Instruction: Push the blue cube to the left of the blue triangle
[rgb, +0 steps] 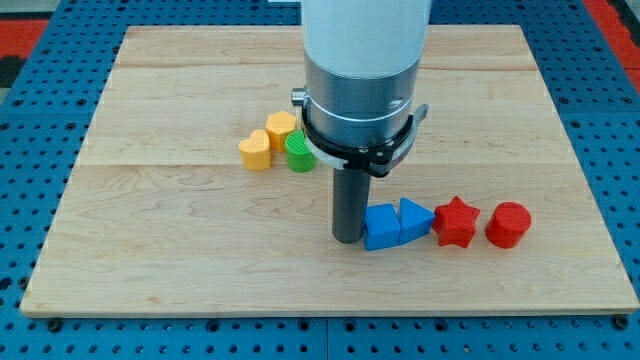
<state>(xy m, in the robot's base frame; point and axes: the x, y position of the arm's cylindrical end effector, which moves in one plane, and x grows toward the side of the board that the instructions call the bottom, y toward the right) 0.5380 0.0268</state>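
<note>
The blue cube (381, 227) sits on the wooden board (180, 250) near the view's bottom middle. The blue triangle (415, 221) lies right against the cube's right side. My tip (348, 238) is down on the board, touching the cube's left side. The arm's white and grey body (360, 70) rises above the rod and hides the board behind it.
A red star (456, 222) lies just right of the blue triangle, and a red cylinder (508, 224) right of the star. Two yellow blocks (256, 151) (281, 128) and a green block (299, 153) cluster at the view's middle left, partly behind the arm.
</note>
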